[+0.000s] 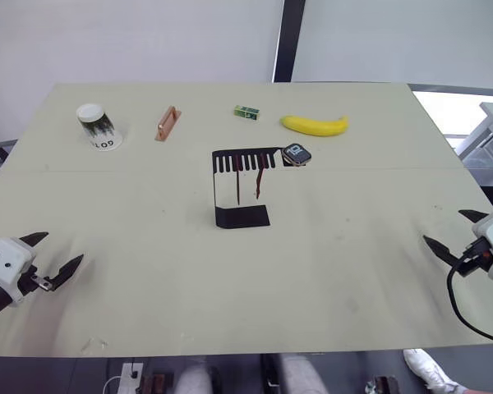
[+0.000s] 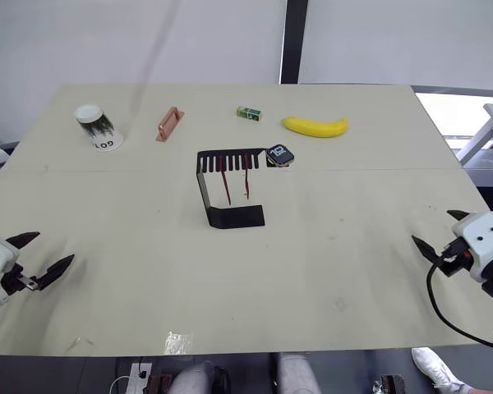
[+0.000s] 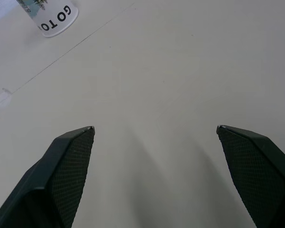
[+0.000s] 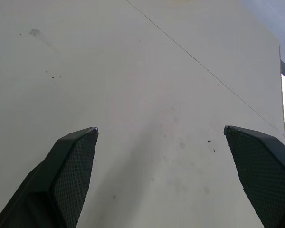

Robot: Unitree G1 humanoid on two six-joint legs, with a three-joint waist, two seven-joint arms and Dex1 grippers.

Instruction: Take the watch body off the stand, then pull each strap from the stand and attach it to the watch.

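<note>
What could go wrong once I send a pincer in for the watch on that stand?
The watch body perches at the far end of the thin stand, so a sideways nudge could tip the stand or knock the watch onto the table. The two straps hang loosely from the comb slots right beside it and may snag or drop. Both the left pincer and the right pincer sit open at the sides of the table, a long reach away.

table [image 1: 148, 271]: pale, with a thin seam across it | cup [image 1: 97, 126]: white, dark print, standing at the far left | handle-shaped piece [image 1: 167, 124]: orange-brown, right of the cup | small green box [image 1: 246, 112]: far centre | banana [image 1: 315, 125]: yellow, just right of the box | all four well apart along the far side
</note>
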